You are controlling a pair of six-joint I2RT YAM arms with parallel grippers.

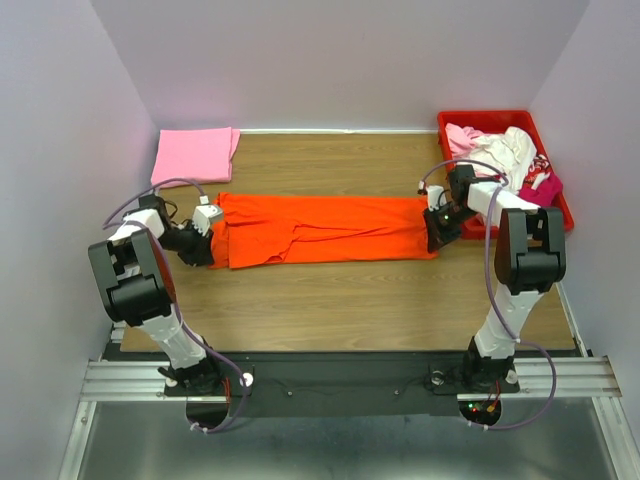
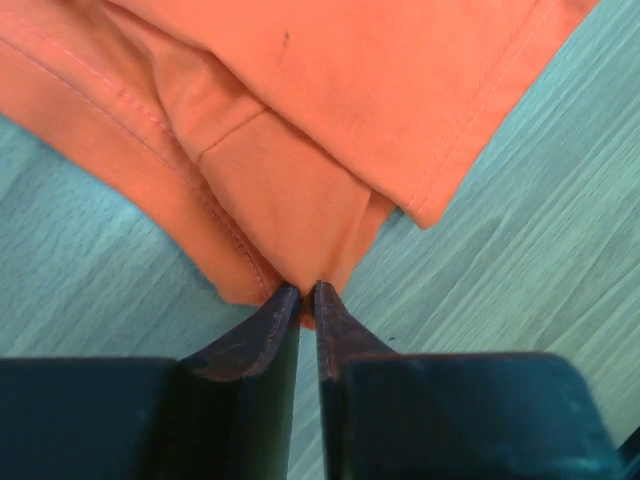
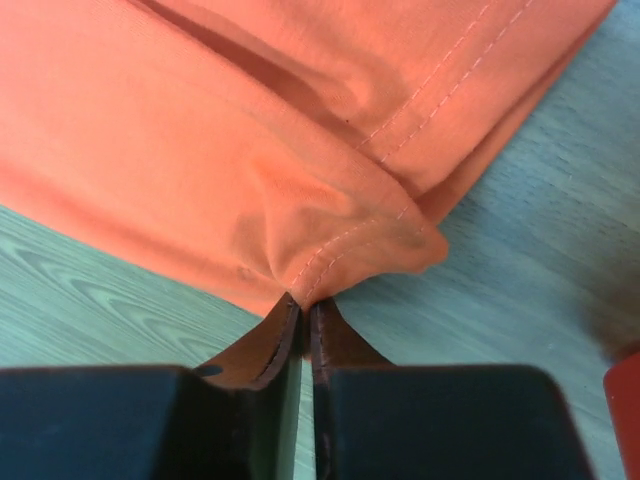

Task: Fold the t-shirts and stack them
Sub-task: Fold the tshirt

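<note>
**Figure.** The orange t-shirt [image 1: 320, 230] lies flat on the tabletop [image 1: 350, 310] as a long band, folded lengthwise and running left to right between the two arms.

- **Holds:** The left jaws are pressed nearly together on the edge of its left end, with a tip of orange cloth pinched between them (left wrist view). The right jaws pinch the edge of the right end in the same way, and the stitched hem puckers toward the grip (right wrist view).
- **Surroundings:** A folded pink t-shirt [image 1: 193, 155] rests at the far left corner. White, pink and magenta shirts [image 1: 505, 155] are heaped unfolded in the red crate [image 1: 480, 118] at the far right.
- **Handling, as judged:** The cloth is light and limp, and it lies in more than one layer at each end. Lifted, it should sag and drape between the holds rather than keep its shape. A pinch at the edge has to catch every layer, or the lower ones may slip out and undo the lengthwise fold. Matching holds at both ends, moved together and kept taut, look best for bringing one end over the other. Nothing here is fragile.
</note>
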